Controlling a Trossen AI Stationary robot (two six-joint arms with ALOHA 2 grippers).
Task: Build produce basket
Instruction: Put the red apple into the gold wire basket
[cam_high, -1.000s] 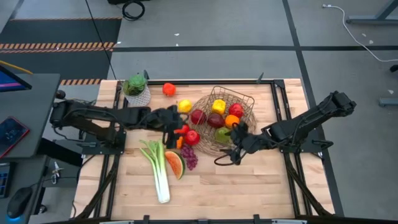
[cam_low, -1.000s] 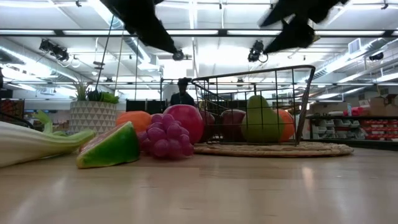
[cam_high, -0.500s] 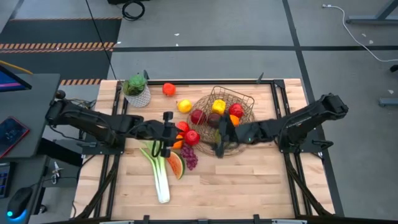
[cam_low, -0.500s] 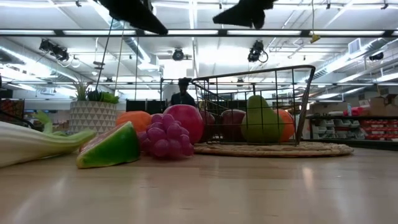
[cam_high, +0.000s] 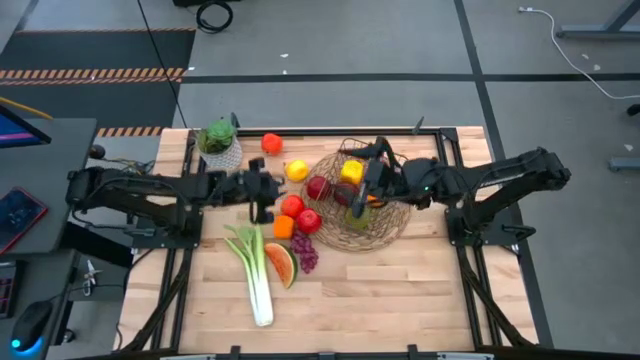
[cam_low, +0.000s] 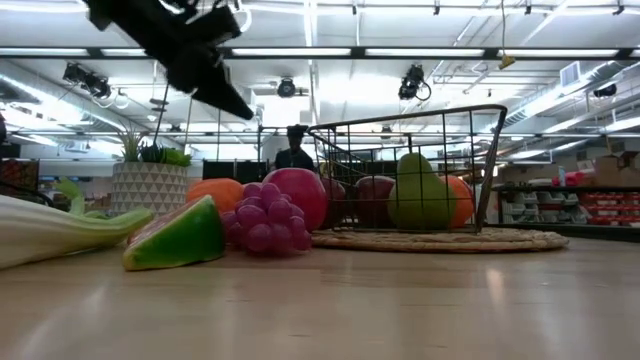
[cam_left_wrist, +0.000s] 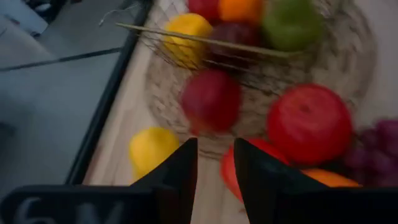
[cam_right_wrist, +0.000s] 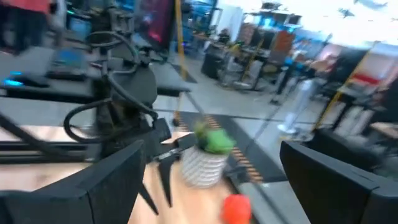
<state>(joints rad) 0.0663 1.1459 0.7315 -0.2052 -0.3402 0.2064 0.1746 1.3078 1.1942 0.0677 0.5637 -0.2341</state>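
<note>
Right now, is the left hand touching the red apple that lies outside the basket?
Apart. In the high view the left hand hangs beside the red apple with bare table between them. The left wrist view shows its fingers narrow and holding nothing.

Bright overhead light, blurred wrist views

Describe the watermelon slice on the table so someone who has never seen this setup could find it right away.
Start at the wire basket on its round woven mat, then move toward the long green-white leek lying on the bare wood. The watermelon slice rests against the leek's side, just beside the purple grapes. It is the only wedge-shaped piece, red flesh with a green rind.
</note>
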